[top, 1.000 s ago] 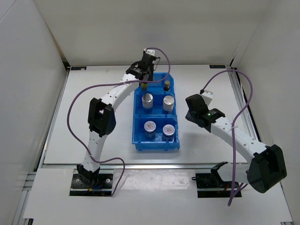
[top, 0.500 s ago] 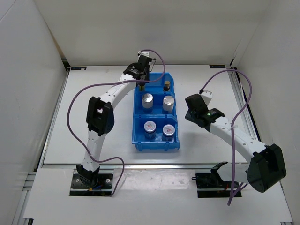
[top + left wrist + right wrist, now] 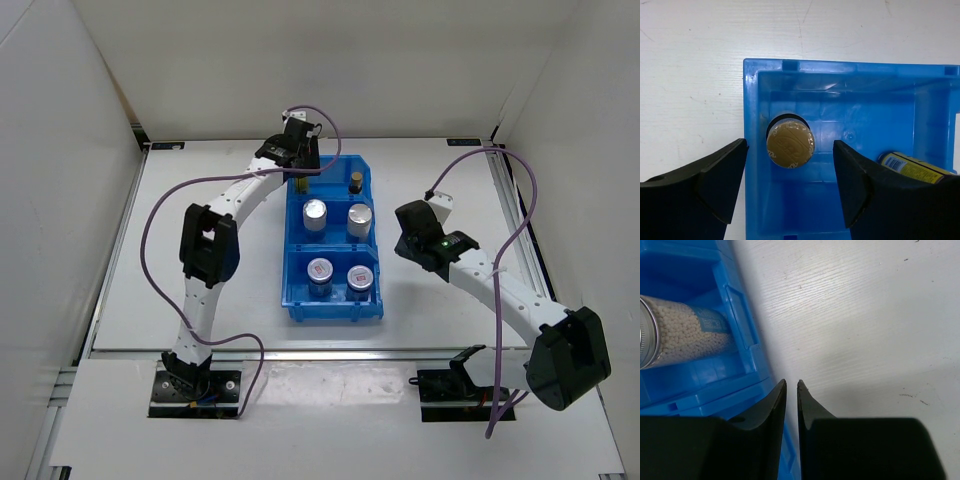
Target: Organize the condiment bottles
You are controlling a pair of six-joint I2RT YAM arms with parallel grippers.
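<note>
A robotics lab cell: plain white walls point(image 3: 60, 150) box in a white table point(image 3: 420, 300) bearing two robot arms point(image 3: 205, 250).

White table point(image 3: 440, 180), plain white walls point(image 3: 400, 60).

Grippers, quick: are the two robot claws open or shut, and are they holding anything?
Left gripper: open, holding nothing, over the small gold-capped dark bottle.
Right gripper: shut, holding nothing.

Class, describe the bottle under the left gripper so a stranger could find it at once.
Find the blue bin mid-table and its farthest compartment. The gold-capped bottle stands beside that compartment's left wall; its twin is on the right, and the other containers are silver-topped.
</note>
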